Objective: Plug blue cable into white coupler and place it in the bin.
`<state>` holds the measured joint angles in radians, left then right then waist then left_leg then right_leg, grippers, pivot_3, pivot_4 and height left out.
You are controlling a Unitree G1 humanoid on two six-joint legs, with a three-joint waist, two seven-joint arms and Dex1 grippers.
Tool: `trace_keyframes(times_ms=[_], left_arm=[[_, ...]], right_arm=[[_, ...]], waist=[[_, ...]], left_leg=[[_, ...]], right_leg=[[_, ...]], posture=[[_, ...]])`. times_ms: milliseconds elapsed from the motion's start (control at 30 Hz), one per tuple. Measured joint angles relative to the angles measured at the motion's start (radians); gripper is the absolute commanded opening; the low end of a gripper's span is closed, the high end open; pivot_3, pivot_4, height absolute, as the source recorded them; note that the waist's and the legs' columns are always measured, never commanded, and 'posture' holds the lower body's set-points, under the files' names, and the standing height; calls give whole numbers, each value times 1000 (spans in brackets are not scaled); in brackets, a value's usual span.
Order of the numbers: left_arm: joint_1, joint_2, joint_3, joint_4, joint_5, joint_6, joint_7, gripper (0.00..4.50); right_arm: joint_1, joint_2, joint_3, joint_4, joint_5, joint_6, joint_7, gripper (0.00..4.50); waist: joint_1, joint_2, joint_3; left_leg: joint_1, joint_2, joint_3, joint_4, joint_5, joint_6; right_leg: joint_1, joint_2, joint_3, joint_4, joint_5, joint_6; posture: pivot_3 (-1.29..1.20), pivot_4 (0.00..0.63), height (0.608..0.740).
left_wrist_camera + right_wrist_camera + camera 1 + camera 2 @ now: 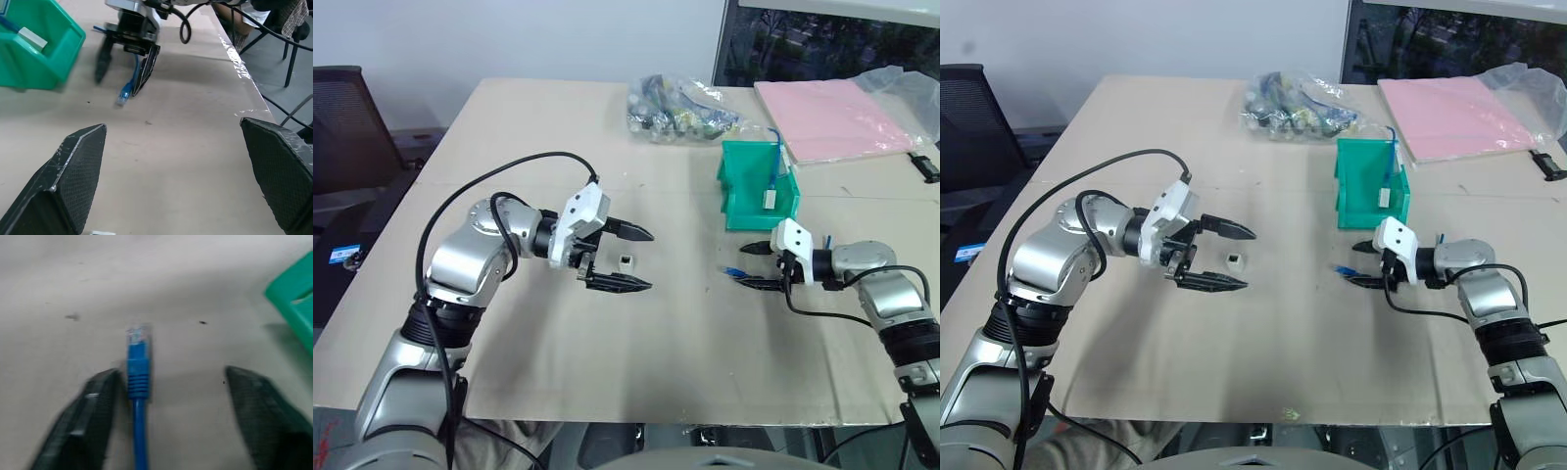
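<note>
the pick-up step is judged to be in hand: nothing is yet gripped. the left end effector (625, 258) is held wide open well above the table (509, 127), with the white coupler (625, 262) seen between its two fingers but not clamped. the right end effector (759, 266) is likewise spread open, low over the table, and the plug end of the blue cable (137, 382) is lying between its fingers, close beside one of them. the bin (744, 211) stands just beyond the right end effector; a blue lead with a white block is already seen inside it. next, each end effector would need to be closed on its part, then the plug lined up with the socket. open room is left between the two arms; the table's near edge lies close behind the right arm.
</note>
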<state>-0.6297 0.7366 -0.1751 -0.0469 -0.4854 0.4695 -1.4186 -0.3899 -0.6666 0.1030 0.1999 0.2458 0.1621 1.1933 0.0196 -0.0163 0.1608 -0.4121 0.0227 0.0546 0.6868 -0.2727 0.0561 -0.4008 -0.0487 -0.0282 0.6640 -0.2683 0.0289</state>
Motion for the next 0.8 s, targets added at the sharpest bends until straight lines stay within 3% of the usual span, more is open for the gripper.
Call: trace_keyframes(times_ms=[267,333,433,633,700,800], left_arm=[[-187,-173,-82,297,133,-115,-2,4500],[-93,-241,-125,204,186,-134,76,4500],[73,-377,-295,118,245,-134,158,4500],[37,-381,-314,106,289,-195,175,4500],[30,-400,-316,146,307,-235,176,4500],[25,-417,-303,204,325,-276,204,4500]], right_arm=[[333,-15,-218,-333,156,80,-109,4461],[454,-10,-286,-412,179,99,-163,4461],[570,12,-328,-475,185,105,-226,4461],[664,40,-357,-554,186,107,-302,4461],[674,50,-357,-573,189,109,-322,4461],[675,50,-357,-580,194,109,-333,4461]], waist=[[15,1,-1],[11,6,-4],[9,6,-4],[-5,7,-4],[-6,7,-4],[-6,7,-4]], left_leg=[[-2,-4,-2,2,0,0],[-2,-4,-1,0,-1,2],[-4,-5,-1,1,-2,3],[4,-4,-5,0,-1,3],[14,-4,-5,0,-1,3],[15,-4,-5,0,-1,3]], right_leg=[[0,2,-1,0,1,2],[1,0,1,-2,0,3],[-1,-5,2,0,-1,5],[4,0,2,5,0,1],[12,1,4,5,0,1],[12,2,5,4,0,1]], posture=[[0,150,740],[0,150,740],[0,150,740],[0,150,740],[0,150,740],[0,150,740]])
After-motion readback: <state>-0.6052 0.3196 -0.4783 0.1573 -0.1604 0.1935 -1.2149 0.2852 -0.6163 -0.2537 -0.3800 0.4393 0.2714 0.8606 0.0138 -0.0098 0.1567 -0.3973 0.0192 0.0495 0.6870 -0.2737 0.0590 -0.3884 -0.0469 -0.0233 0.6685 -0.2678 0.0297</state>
